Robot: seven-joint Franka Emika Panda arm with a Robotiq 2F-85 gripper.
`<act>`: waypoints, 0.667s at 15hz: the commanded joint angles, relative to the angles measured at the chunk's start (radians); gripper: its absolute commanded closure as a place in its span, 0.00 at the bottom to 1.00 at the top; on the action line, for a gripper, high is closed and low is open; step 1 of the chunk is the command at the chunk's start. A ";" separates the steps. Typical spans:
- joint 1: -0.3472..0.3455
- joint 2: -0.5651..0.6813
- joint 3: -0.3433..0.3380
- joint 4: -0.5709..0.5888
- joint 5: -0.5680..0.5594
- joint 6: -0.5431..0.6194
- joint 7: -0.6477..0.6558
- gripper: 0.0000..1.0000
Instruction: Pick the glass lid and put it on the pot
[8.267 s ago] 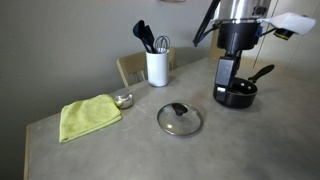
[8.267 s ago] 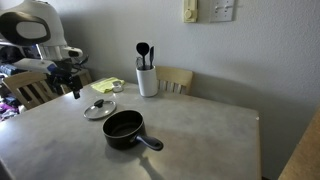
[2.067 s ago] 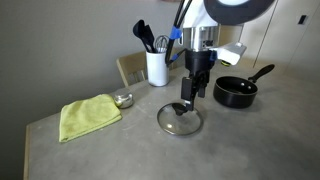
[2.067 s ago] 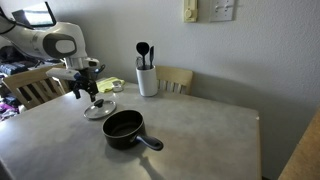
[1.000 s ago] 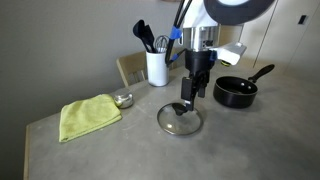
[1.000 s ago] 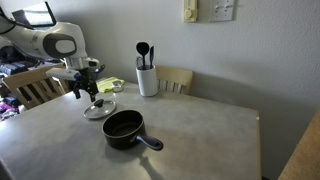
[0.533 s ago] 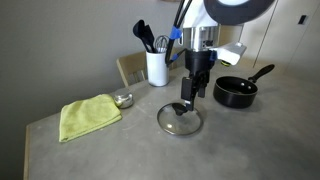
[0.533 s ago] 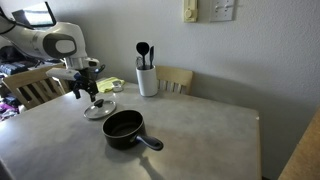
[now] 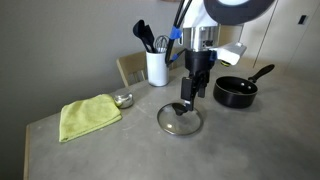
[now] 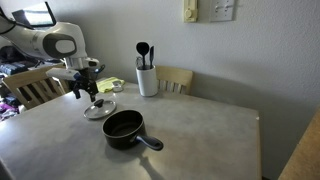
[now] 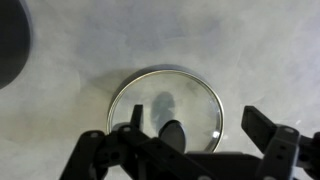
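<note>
The glass lid lies flat on the grey table, and its black knob shows in the wrist view. My gripper hangs just above it, open, with one finger on each side of the knob and nothing between them. The lid's metal rim fills the middle of the wrist view. The black pot with its long handle stands uncovered on the table, a short way from the lid.
A white utensil holder stands at the back of the table. A yellow-green cloth and a small metal bowl lie beside the lid. A wooden chair stands behind the table.
</note>
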 commanded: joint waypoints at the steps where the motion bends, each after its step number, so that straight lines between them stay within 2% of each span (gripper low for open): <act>1: -0.008 0.016 0.005 -0.003 -0.016 0.014 0.046 0.00; 5: 0.007 0.088 -0.021 0.043 -0.062 0.034 0.131 0.00; 10: 0.000 0.201 -0.019 0.153 -0.065 0.066 0.119 0.00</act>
